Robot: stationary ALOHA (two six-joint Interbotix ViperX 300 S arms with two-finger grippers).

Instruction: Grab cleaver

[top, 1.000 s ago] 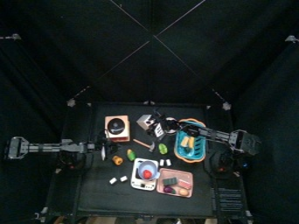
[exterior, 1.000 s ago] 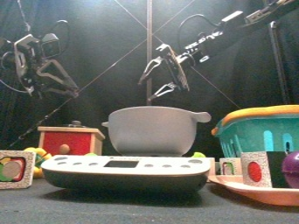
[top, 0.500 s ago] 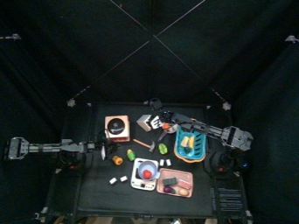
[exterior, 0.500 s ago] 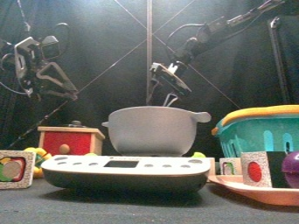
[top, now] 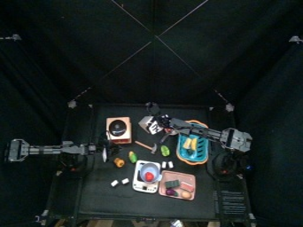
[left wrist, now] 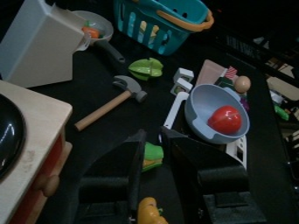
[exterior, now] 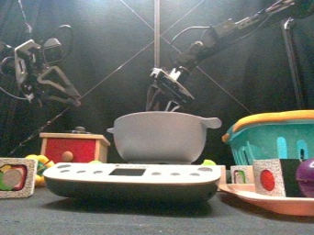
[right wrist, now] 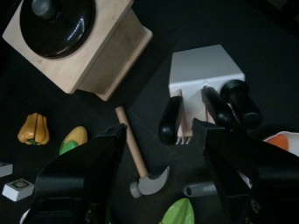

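The cleaver (right wrist: 201, 68) is in a light-grey knife block with dark handle ends toward my right gripper. It lies right of the orange-brown box with a black round top (right wrist: 73, 35). In the top view the cleaver (top: 149, 125) is at the table's back middle. My right gripper (right wrist: 170, 144) is open and hovers just above its handle end, not touching; it also shows in the top view (top: 151, 113) and the front view (exterior: 170, 83). My left gripper (left wrist: 158, 153) is open and empty, resting at the table's left (top: 89, 152). The block also shows in the left wrist view (left wrist: 45, 39).
A small hammer with an orange-brown stick handle (right wrist: 131, 149) lies near the cleaver. A teal basket (top: 193, 146) stands at the right, a scale with a bowl (top: 148, 176) and a pink tray (top: 180, 184) at the front. Small toy vegetables (right wrist: 33, 129) lie about.
My right arm has shifted slightly and come a little lower above the cleaver at the back middle. The left arm has not moved.
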